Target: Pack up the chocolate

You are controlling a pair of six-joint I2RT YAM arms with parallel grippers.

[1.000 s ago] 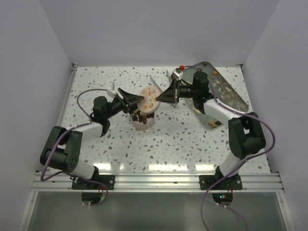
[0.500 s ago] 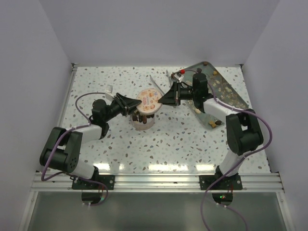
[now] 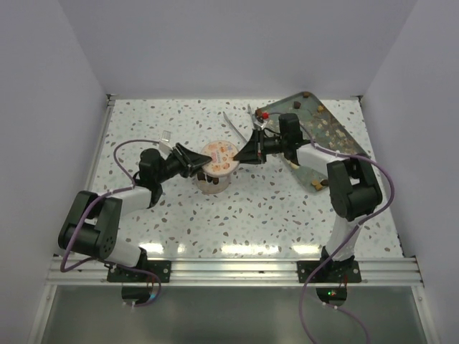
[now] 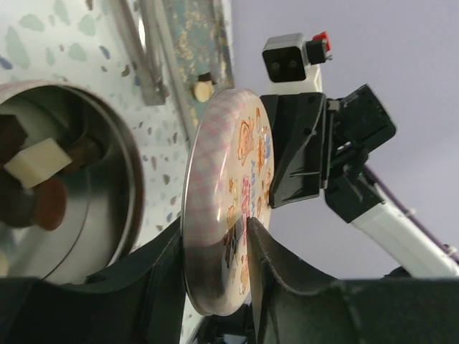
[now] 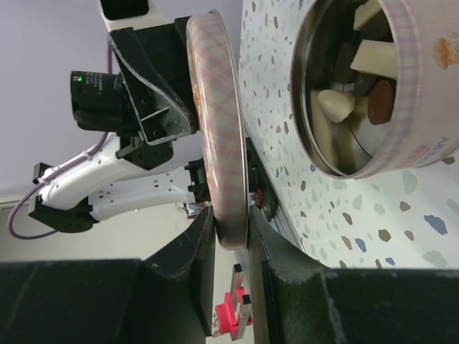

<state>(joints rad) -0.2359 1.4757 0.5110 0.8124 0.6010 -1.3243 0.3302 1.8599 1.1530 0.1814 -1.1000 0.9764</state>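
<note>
**A:** What are the arms holding?

**B:** The left end effector (image 4: pixel 214 240) is narrowed onto one edge of the lid (image 3: pixel 219 154). The right end effector (image 5: pixel 229 215) pinches the opposite edge. The lid hangs just above the tin (image 3: pixel 214 184).

**A:** And the chocolate?

**B:** Brown and cream chocolate (image 5: pixel 337 107) sits inside the tin. More pieces lie on the tray (image 3: pixel 356 149) to the tin's right.

**A:** Which step is this?

**B:** Probably lidding, or passing the lid between arms. Next, one end effector should release, then the lid needs centring over the tin's mouth and pressing down.

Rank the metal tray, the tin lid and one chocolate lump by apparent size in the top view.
1. metal tray
2. tin lid
3. chocolate lump at the tray's near end, by far the smallest
</note>
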